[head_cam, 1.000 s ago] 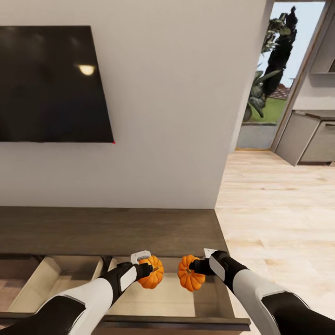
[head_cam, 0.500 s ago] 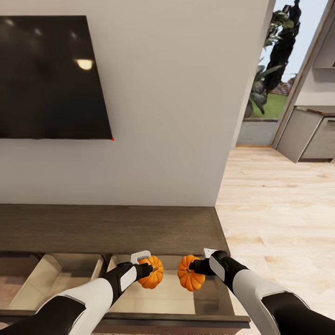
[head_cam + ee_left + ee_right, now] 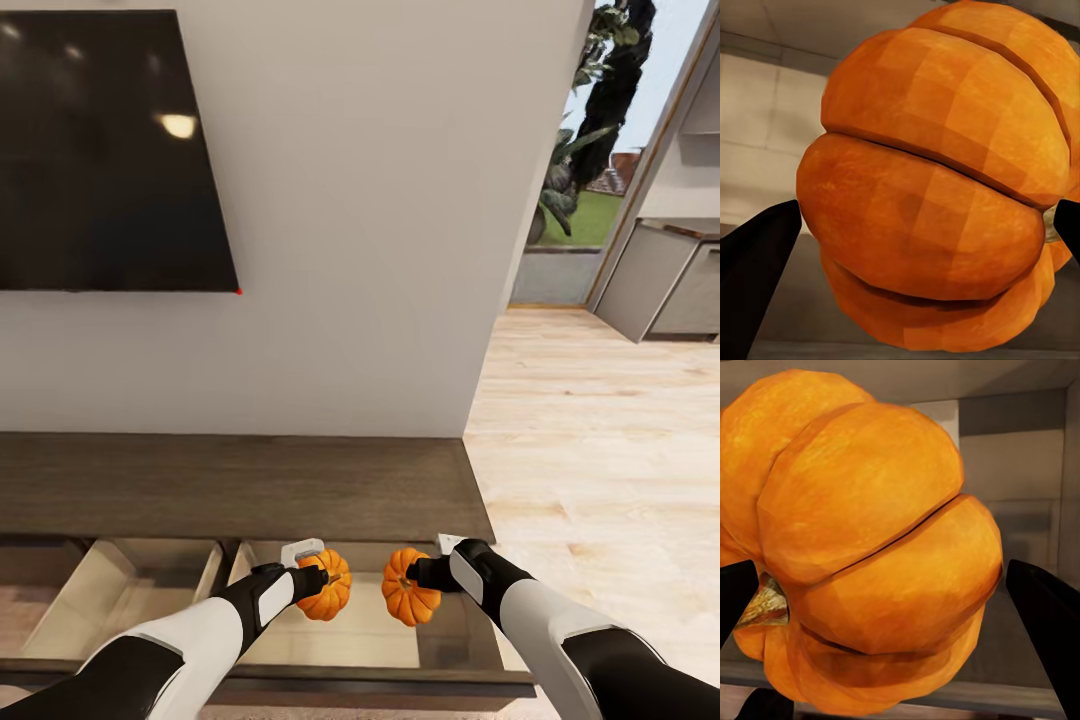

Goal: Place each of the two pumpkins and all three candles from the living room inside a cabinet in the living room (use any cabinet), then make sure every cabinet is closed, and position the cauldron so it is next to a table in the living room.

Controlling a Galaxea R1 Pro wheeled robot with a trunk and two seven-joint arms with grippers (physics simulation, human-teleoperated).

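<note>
Two bright orange ribbed pumpkins hang side by side over the open right drawer (image 3: 350, 640) of the long dark brown cabinet (image 3: 240, 485). My left gripper (image 3: 320, 579) is shut on the left pumpkin (image 3: 330, 592), and my right gripper (image 3: 416, 573) is shut on the right pumpkin (image 3: 408, 598). Close up in the left wrist view, its pumpkin (image 3: 937, 187) sits between dark fingers (image 3: 757, 262). In the right wrist view the other pumpkin (image 3: 870, 547) is flanked by black fingers (image 3: 1042, 615), with the pale drawer interior behind it. Candles, cauldron and table are out of view.
A second drawer (image 3: 120, 600) stands open to the left. A black television (image 3: 110, 150) hangs on the white wall above the cabinet. To the right, light wooden floor (image 3: 600, 470) runs to a doorway with a plant (image 3: 590, 130) and grey units (image 3: 670, 280).
The whole picture has shifted a little, with the television and cabinet sliding up, so the camera moved. Both grippers hold their pumpkins in the same place over the drawer.
</note>
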